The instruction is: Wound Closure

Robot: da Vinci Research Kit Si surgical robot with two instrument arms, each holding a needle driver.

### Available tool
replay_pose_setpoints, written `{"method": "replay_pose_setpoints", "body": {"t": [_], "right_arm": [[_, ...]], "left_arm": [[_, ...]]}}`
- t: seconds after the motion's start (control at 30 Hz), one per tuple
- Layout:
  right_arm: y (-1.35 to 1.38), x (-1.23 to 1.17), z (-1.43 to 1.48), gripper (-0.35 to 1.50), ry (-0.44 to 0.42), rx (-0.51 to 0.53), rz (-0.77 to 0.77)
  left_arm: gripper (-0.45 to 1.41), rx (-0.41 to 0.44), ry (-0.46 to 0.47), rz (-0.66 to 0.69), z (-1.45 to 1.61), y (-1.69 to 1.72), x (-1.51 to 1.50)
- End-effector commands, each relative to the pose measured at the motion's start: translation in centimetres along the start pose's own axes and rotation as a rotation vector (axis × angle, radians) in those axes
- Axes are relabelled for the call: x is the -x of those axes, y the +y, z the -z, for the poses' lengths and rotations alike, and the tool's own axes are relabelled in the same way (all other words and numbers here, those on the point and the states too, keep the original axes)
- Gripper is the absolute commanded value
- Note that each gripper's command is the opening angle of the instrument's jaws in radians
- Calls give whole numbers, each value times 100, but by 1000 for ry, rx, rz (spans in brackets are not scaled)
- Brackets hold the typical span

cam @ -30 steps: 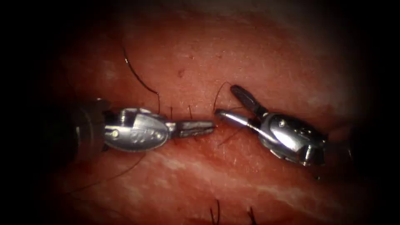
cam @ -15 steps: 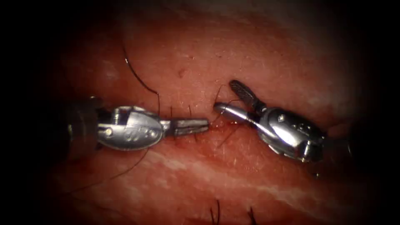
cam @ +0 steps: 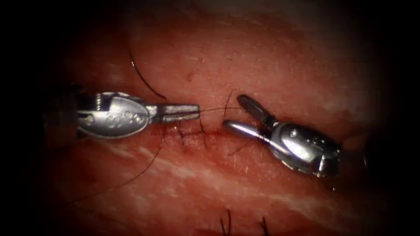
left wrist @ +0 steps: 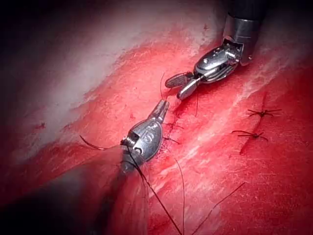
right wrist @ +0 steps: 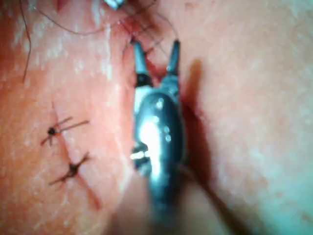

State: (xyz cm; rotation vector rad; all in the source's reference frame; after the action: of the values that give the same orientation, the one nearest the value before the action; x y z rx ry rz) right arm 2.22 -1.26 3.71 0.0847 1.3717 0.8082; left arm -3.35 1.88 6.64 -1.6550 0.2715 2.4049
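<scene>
On the tissue (cam: 245, 57) the cut (cam: 192, 132) runs crosswise, with dark stitches (cam: 181, 135) over it. My left tool (cam: 197, 112) is shut on a thin thread (cam: 216, 109), which stretches tight from its jaw tips toward the right tool. My right tool (cam: 232, 111) stands open just right of the stitches, holding nothing, its jaws spread above and below the line of that thread. In the left wrist view the left tool (left wrist: 164, 104) points at the open right tool (left wrist: 177, 86). The right wrist view has the right tool (right wrist: 155, 48) open over the cut.
A long loose thread (cam: 142, 78) curls over the tissue behind the left tool and trails toward the front left (cam: 131, 177). Two finished stitches (left wrist: 257, 122) with short tails (right wrist: 61, 147) lie on a separate cut. Cut thread ends (cam: 227, 223) stick up at the near edge.
My left tool has drawn back to the left and slightly up, away from the right tool, pulling the thread tight. The right tool stayed open and barely shifted.
</scene>
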Motion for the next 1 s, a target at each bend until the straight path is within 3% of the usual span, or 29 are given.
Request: {"method": "replay_pose_setpoints", "body": {"t": [0.03, 0.17, 0.57, 0.93, 0.97, 1.0], "right_arm": [[-7, 7, 1, 46, -2, -7, -4], [-6, 4, 0, 46, 0, -20, -11], [2, 5, -14, 41, 8, 42, -17], [2, 6, -39, 36, 21, 81, -17], [2, 6, -41, 29, 22, 83, -17], [2, 7, -44, -6, 23, 89, -17]], "left_arm": [[-45, -2, -1, -8, -12, 12, 11], [-45, -4, -10, -33, -24, 35, 21], [-45, 13, -9, -33, -24, 55, 17], [-45, 17, -6, -24, -21, 56, 10], [-45, 18, -6, -24, -21, 56, 10], [-45, 19, -5, -23, -19, 55, 10]]}}
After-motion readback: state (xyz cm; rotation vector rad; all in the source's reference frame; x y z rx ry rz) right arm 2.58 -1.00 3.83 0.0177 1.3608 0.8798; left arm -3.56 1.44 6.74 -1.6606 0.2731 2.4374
